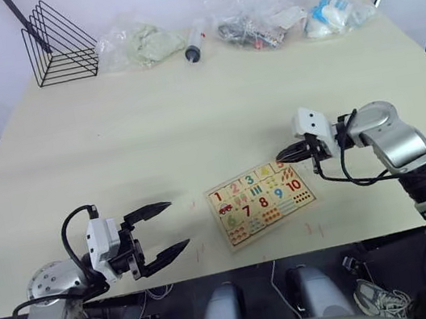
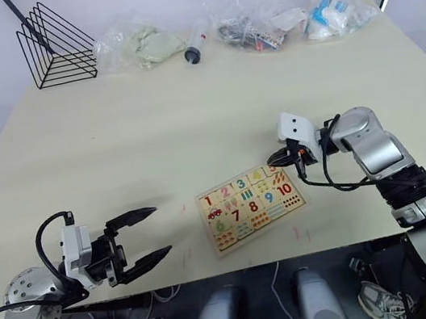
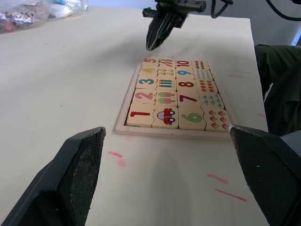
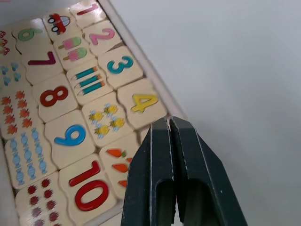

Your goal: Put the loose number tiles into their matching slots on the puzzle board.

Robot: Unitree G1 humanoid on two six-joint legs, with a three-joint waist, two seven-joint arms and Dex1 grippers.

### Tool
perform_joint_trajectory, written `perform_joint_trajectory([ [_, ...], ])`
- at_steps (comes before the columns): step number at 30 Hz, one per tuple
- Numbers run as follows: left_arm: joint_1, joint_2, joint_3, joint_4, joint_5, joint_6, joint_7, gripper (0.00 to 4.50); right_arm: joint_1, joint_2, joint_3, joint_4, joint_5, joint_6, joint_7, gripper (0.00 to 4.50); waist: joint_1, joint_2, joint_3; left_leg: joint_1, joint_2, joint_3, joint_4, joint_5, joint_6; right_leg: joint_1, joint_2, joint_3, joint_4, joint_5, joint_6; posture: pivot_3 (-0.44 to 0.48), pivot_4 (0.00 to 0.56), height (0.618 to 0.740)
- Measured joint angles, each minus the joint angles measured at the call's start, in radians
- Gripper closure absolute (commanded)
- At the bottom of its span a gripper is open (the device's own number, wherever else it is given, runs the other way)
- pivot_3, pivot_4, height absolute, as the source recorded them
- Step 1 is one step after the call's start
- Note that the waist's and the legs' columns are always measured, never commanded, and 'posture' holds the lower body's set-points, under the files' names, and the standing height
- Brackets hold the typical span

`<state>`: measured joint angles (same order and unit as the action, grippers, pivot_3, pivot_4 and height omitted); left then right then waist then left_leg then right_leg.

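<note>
At the board's (image 1: 262, 201) far corner, the right gripper (image 1: 293, 153) hovers with fingers pressed together, holding nothing, just over the 5 tile (image 3: 150, 60); tiles 1 to 5 all appear seated in their row. The left gripper (image 1: 164, 231) waits spread wide, well apart. Risk: a careless withdrawal or downward push could tip the 5 tile out or shove the board.

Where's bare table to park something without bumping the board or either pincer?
The widest bare stretch lies between the puzzle board and the far row: wire rack, bags. Another patch sits between the open left pincer and the board. It is crowded at the board's far corner, where the shut right pincer hovers.
</note>
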<state>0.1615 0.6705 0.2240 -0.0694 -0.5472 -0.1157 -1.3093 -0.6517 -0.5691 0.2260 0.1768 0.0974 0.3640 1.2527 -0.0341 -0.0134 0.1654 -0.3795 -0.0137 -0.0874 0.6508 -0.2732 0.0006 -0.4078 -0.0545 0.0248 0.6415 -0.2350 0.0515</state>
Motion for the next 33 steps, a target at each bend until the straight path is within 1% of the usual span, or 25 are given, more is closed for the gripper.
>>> perform_joint_trajectory([
  [5, -0.006, 0.000, -0.001, 0.000, 0.001, 0.001, 0.000, 0.00, 0.027, 0.019, -0.038, 0.015, 0.048, -0.023, -0.022, 4.42, -0.001, 0.000, 0.000, 0.000, 0.000, 0.000, 0.000, 0.000, 0.000, 0.000, 0.001, 0.000, 0.000, 0.000, 0.000, 0.000, 0.150, 0.740],
  [9, -0.012, 0.000, -0.002, 0.001, 0.005, 0.001, -0.004, 0.00, 0.055, 0.042, -0.039, 0.060, 0.068, -0.068, -0.027, 4.42, -0.001, 0.000, 0.000, 0.000, 0.000, 0.000, 0.000, 0.000, 0.000, 0.000, 0.000, 0.000, 0.000, 0.000, 0.000, 0.000, 0.150, 0.740],
  [17, -0.026, -0.002, -0.024, 0.001, 0.012, 0.004, 0.007, 0.00, 0.081, 0.056, -0.038, 0.164, 0.060, -0.163, -0.038, 4.42, -0.001, 0.000, 0.000, 0.000, 0.000, 0.000, 0.001, 0.000, 0.000, 0.000, 0.001, 0.000, 0.000, 0.000, 0.000, 0.000, 0.150, 0.740],
  [23, -0.030, -0.003, -0.028, 0.001, 0.013, 0.004, 0.010, 0.00, 0.089, 0.057, -0.039, 0.186, 0.061, -0.209, -0.043, 4.42, -0.001, -0.001, 0.000, 0.001, 0.000, 0.000, 0.001, 0.000, 0.000, 0.000, 0.001, 0.000, 0.001, 0.000, 0.000, 0.000, 0.150, 0.740],
  [26, -0.030, -0.012, -0.029, 0.003, 0.013, 0.003, 0.019, 0.00, 0.103, 0.065, -0.050, 0.185, 0.075, -0.221, -0.049, 4.42, -0.001, -0.001, -0.001, 0.001, 0.000, 0.000, 0.001, 0.000, 0.000, 0.001, 0.001, 0.000, 0.001, 0.000, 0.000, 0.000, 0.150, 0.740],
  [29, -0.024, -0.020, -0.028, 0.016, 0.012, 0.004, 0.024, 0.00, 0.148, 0.072, -0.078, 0.160, 0.108, -0.227, -0.061, 4.42, 0.001, -0.001, -0.001, 0.001, 0.000, 0.000, 0.001, 0.000, 0.000, 0.001, 0.001, 0.000, 0.001, 0.000, 0.000, 0.000, 0.150, 0.740],
  [33, -0.019, -0.027, -0.016, 0.071, 0.014, 0.000, 0.033, 0.00, 0.210, 0.057, -0.136, 0.061, 0.137, -0.231, -0.111, 4.42, 0.001, -0.001, -0.001, 0.001, 0.000, 0.000, 0.001, 0.000, 0.000, 0.001, 0.001, 0.000, 0.001, 0.000, 0.000, 0.000, 0.150, 0.740],
])
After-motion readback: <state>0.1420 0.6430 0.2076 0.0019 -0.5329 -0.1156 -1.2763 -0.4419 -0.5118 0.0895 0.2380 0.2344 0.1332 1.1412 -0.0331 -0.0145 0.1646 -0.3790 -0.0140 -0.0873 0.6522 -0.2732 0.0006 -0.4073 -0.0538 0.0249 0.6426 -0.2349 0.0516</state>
